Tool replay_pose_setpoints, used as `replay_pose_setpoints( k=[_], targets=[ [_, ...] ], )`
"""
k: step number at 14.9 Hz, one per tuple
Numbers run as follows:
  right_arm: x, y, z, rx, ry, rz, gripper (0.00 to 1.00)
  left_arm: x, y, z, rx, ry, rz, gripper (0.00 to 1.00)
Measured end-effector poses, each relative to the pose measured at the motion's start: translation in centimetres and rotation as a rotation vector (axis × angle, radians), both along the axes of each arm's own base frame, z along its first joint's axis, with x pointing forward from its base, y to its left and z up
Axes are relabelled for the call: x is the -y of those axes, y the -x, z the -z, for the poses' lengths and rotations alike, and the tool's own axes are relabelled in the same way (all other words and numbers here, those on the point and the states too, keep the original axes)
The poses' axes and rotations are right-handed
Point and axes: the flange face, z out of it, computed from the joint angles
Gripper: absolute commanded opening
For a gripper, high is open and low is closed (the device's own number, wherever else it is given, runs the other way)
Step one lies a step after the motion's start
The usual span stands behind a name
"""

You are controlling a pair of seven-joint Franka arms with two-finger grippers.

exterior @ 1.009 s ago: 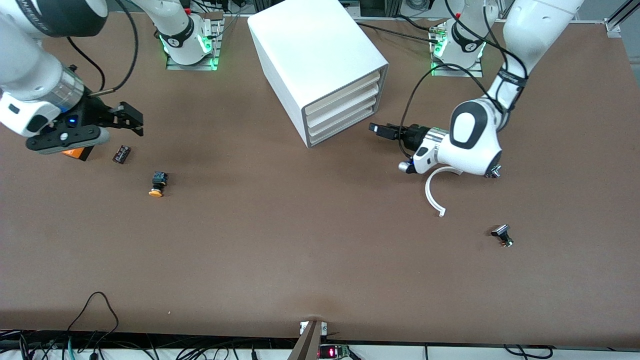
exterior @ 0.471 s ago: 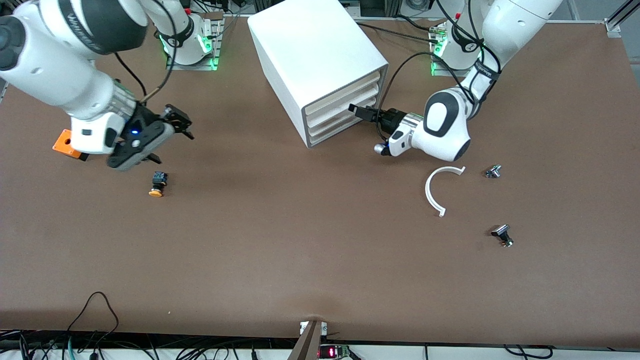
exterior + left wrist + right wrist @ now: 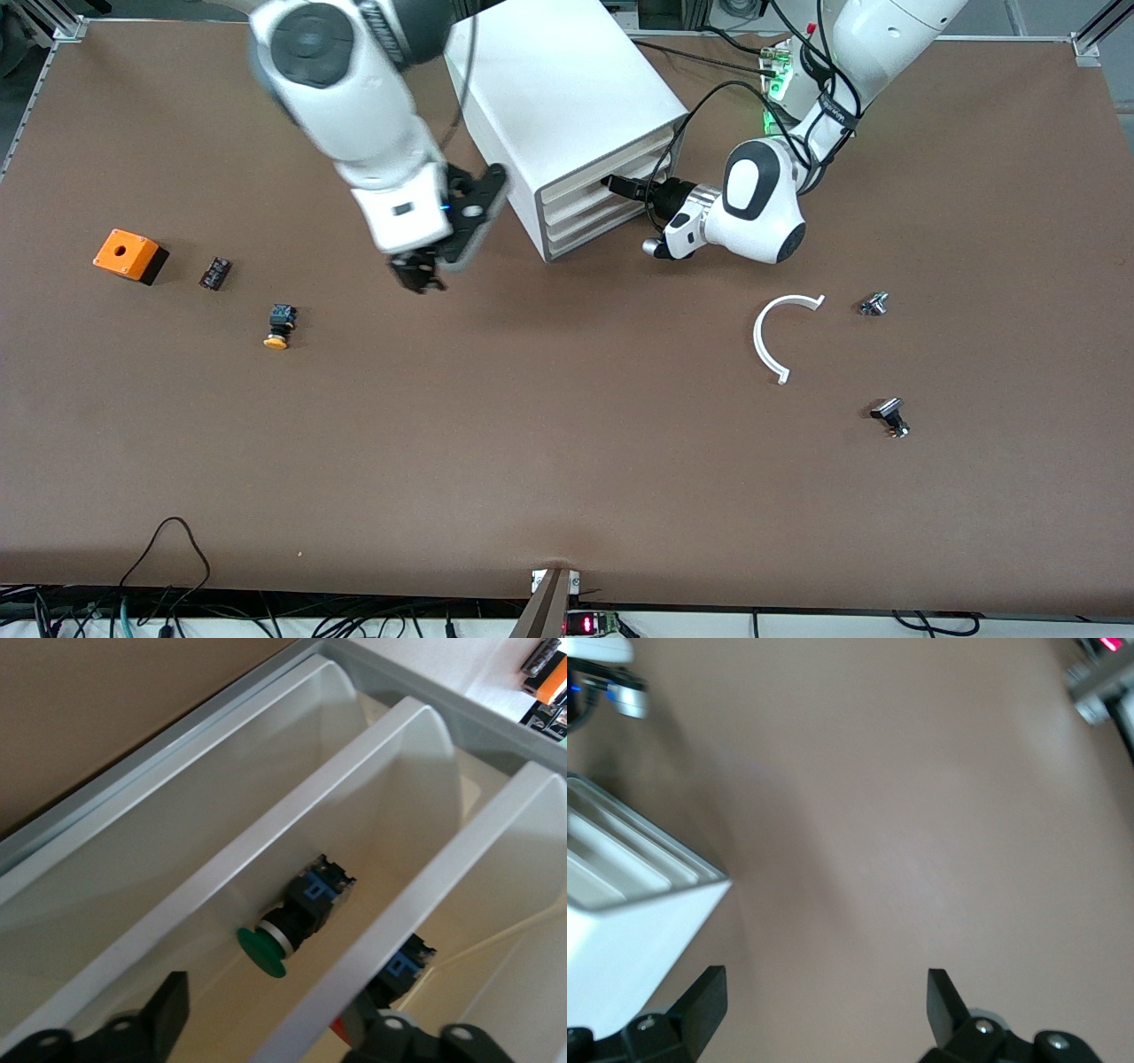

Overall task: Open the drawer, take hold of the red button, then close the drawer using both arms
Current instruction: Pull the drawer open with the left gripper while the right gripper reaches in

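Observation:
The white cabinet (image 3: 567, 97) stands at the table's back middle, its four drawers all pushed in; the lowest drawer (image 3: 602, 226) sits just above the table. My left gripper (image 3: 620, 186) is open at the drawer fronts, its jaws either side of one front's rim in the left wrist view (image 3: 266, 1028). In that view a black-and-blue button body (image 3: 409, 957) with a sliver of red cap lies in one drawer; I cannot tell which. A green-capped button (image 3: 275, 952) lies in the drawer beside it. My right gripper (image 3: 425, 270) is open and empty over bare table beside the cabinet (image 3: 629, 904).
A yellow-orange button (image 3: 279, 326), a small black chip (image 3: 214, 272) and an orange box (image 3: 130, 254) lie toward the right arm's end. A white arc (image 3: 780, 332) and two small metal parts (image 3: 874, 304) (image 3: 889, 416) lie toward the left arm's end.
My right arm has swung from its end of the table in toward the cabinet. My left gripper has moved in to the drawer fronts.

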Motion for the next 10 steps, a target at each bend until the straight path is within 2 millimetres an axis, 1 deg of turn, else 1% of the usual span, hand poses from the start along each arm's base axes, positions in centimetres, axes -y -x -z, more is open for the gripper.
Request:
replay_pose_setpoints(
  k=[2,3,4,5,7,8,9,10],
  targets=[
    [-3.8,0.8,0.8,0.008,-0.005,-0.058,1.0,-0.4,-0.6,-0.6,0.011,0.005,-0.01,0.0],
    [-4.9,1.1,0.9,0.013,-0.009,-0.073,1.0,-1.2,-1.5,-0.9,0.023,0.003,-0.027,0.0],
    [-5.3,1.1,0.8,0.018,-0.012,-0.08,1.0,-2.6,-3.0,-1.2,0.055,-0.003,-0.045,0.0],
    [-5.4,0.9,0.7,0.021,-0.014,-0.084,1.0,-4.6,-5.1,-1.7,0.1,-0.022,-0.055,0.0],
    [-5.1,0.5,0.6,0.028,-0.015,-0.087,1.0,-9.0,-9.8,-3.1,0.213,-0.076,-0.064,0.0],
    [-5.0,0.4,0.5,0.03,-0.015,-0.089,1.0,-10.6,-11.5,-3.7,0.25,-0.094,-0.071,0.0],
    [-5.1,0.4,0.4,0.033,-0.016,-0.096,1.0,-11.7,-12.9,-4.3,0.282,-0.103,-0.078,0.99],
    [-5.3,0.5,0.3,0.035,-0.019,-0.102,1.0,-11.6,-12.9,-4.3,0.288,-0.103,-0.074,1.0]
  ],
)
